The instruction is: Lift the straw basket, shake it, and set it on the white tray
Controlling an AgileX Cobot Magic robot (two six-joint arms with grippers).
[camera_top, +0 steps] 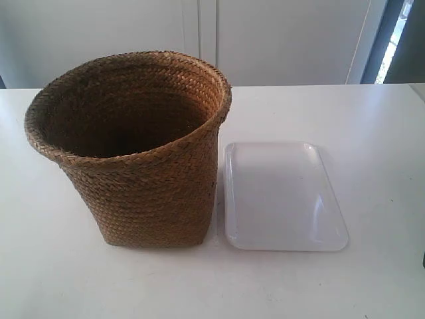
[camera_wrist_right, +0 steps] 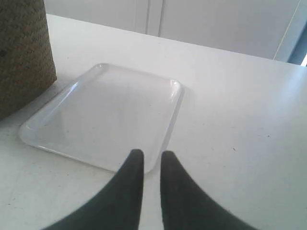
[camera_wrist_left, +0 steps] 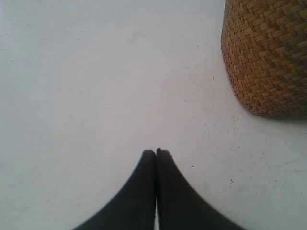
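The straw basket [camera_top: 153, 193] stands upright on the white table, brown braided, with a wide flared rim and a dark inside. The white tray [camera_top: 282, 196] lies flat right beside its base, with nothing on it. Neither arm shows in the exterior view. In the left wrist view my left gripper [camera_wrist_left: 156, 152] is shut, tips touching, over bare table and well apart from the basket's lower wall [camera_wrist_left: 268, 57]. My right gripper [camera_wrist_right: 152, 153] hovers at a corner of the tray [camera_wrist_right: 105, 115], slightly open with nothing between its fingers; the basket [camera_wrist_right: 24, 52] is to the left of the tray.
The white table [camera_top: 372, 119] runs wide around both things. White cabinet doors [camera_top: 285, 40] stand behind the far edge, and a dark gap [camera_top: 398, 33] shows at the exterior view's far right.
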